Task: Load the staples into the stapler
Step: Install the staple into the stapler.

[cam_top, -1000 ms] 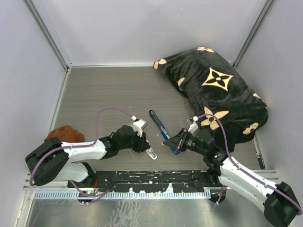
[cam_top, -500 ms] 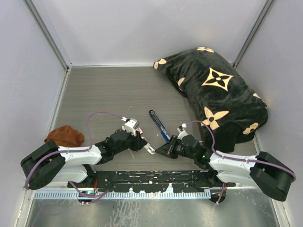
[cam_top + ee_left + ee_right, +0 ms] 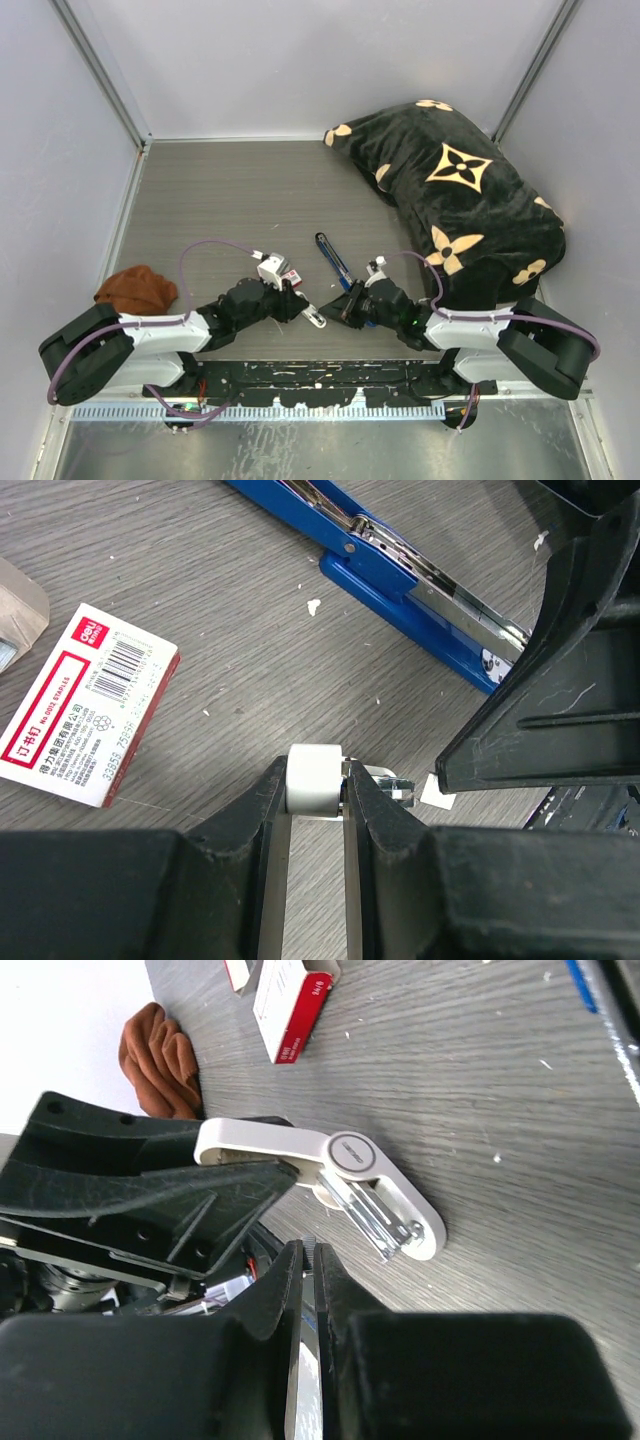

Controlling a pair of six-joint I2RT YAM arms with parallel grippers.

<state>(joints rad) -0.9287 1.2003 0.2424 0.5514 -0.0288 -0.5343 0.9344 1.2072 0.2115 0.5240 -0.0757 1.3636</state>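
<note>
**Operator:** What do I have in hand, and where is everything?

**Coach:** Your left end effector is clenched on the white oblong piece. It sits just off the near end of the stapler, on the left arm's side of it. Your right end effector is pinched nearly together close beside it, and I can make out something small between its fingers. A thin silvery strip, which I take to be the staples, is held in those fingertips, clear of the stapler. The stapler lies on the counter, opened out, with its silver channel facing up.

**Operator:** How do I do this step well?

**Coach:** Hold your left steady and level. You'd need to keep the right fingers closed on the strip. Pinch it lightly by its long sides, since a hard squeeze would probably snap or tilt it. Then carry it over the stapler's channel, line it up lengthwise, legs down, and lower it rather than drop it.
</note>
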